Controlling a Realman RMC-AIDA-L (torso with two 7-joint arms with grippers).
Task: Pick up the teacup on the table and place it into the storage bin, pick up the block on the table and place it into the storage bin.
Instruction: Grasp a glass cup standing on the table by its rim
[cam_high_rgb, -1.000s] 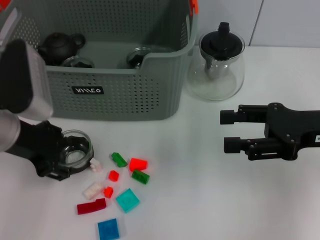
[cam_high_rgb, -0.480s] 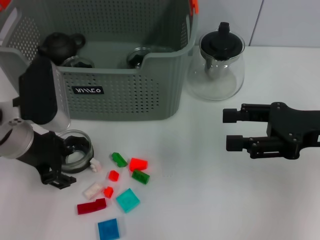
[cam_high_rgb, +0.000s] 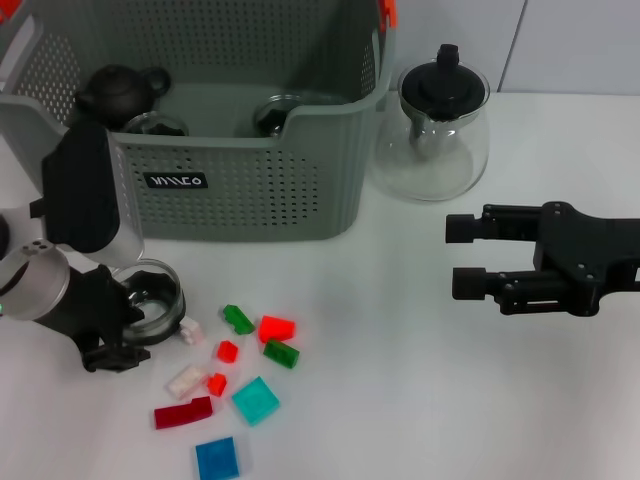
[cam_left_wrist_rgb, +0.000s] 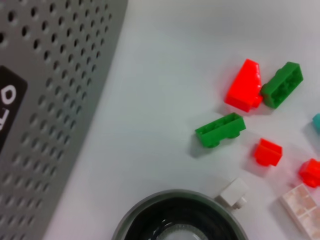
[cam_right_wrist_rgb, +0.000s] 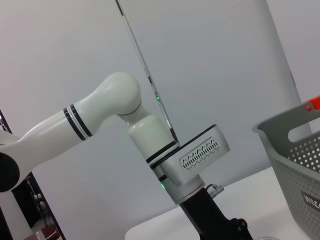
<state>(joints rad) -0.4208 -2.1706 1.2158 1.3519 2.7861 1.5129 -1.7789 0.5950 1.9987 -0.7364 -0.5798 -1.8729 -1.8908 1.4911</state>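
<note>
Two grippers show on the white table (cam_high_rgb: 400, 400). The left gripper (cam_high_rgb: 125, 320) is down over the glass teacup (cam_high_rgb: 155, 300), which sits on the table just in front of the storage bin (cam_high_rgb: 230, 190). I cannot tell if its fingers are apart or squeezing the cup. A small white block (cam_high_rgb: 191, 331) touches the cup's rim, and more colored blocks (cam_high_rgb: 262, 340) lie just past it. The right gripper (cam_high_rgb: 462, 258) hovers far off on the other side, fingers apart, holding nothing, with a glass teapot (cam_high_rgb: 432, 125) behind it.
</note>
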